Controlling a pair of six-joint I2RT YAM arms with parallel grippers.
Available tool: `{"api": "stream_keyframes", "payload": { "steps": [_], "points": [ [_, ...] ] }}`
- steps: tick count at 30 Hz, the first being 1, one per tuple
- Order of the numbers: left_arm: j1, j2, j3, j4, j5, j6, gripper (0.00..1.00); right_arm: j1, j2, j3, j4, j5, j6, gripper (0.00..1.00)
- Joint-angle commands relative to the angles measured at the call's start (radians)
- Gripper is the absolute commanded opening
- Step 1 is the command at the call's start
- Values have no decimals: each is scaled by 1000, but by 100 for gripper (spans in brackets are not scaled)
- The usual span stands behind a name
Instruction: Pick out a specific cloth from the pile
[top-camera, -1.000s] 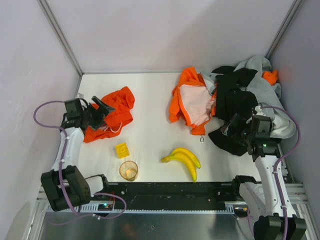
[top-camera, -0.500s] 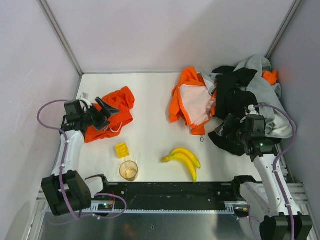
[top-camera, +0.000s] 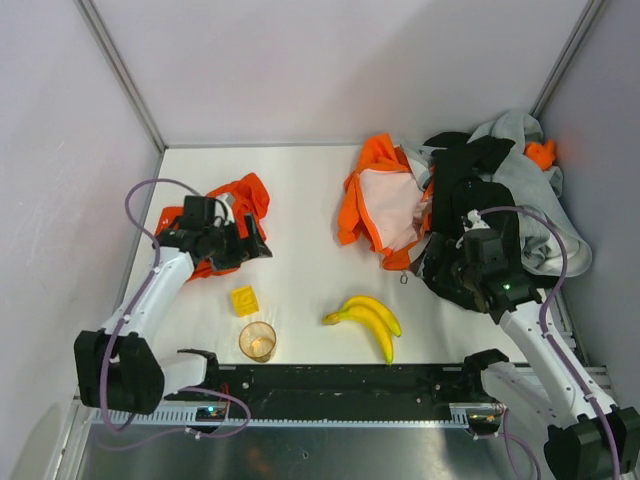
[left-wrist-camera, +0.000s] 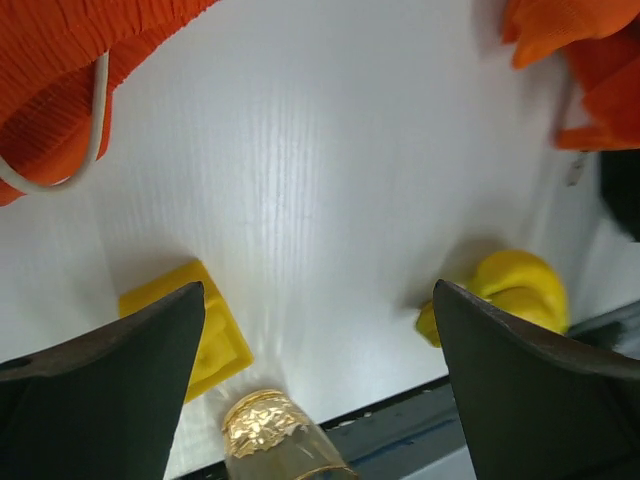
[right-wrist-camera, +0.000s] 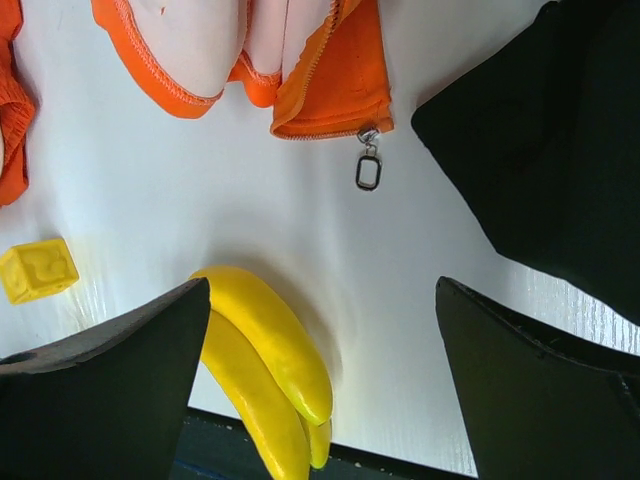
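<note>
- Top external view: the left gripper (top-camera: 250, 245) has swung across the cloth (top-camera: 255, 192), which lies far left of the bananas (top-camera: 368, 322); the pile (top-camera: 500, 190) sits beyond them to the right.
- Its jaws stand apart and empty. The cloth, partly hidden by the arm, still lies where it was, so no pick is done.
- The right gripper (right-wrist-camera: 320, 395), jaws apart and empty, has edged toward the bananas.
- No writing is readable.

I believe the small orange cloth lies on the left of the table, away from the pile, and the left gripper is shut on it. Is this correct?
Not quite. The left gripper is open and holds nothing: the left wrist view shows its fingers wide apart, with no fabric between them. The cloth does lie on the left, away from the pile.
</note>
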Motion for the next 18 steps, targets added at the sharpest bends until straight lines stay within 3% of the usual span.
{"api": "stream_keyframes", "payload": {
  "steps": [1,7,18],
  "points": [
    [-150,-63,68,-131,-358,75,100,51,-18,2,13,98,29,99],
    [-322,-207,49,-155,-602,67,100,110,-64,2,-7,184,40,99],
    [-351,-473,41,-126,-606,97,100,142,-219,2,19,253,25,99]
  ]
}}
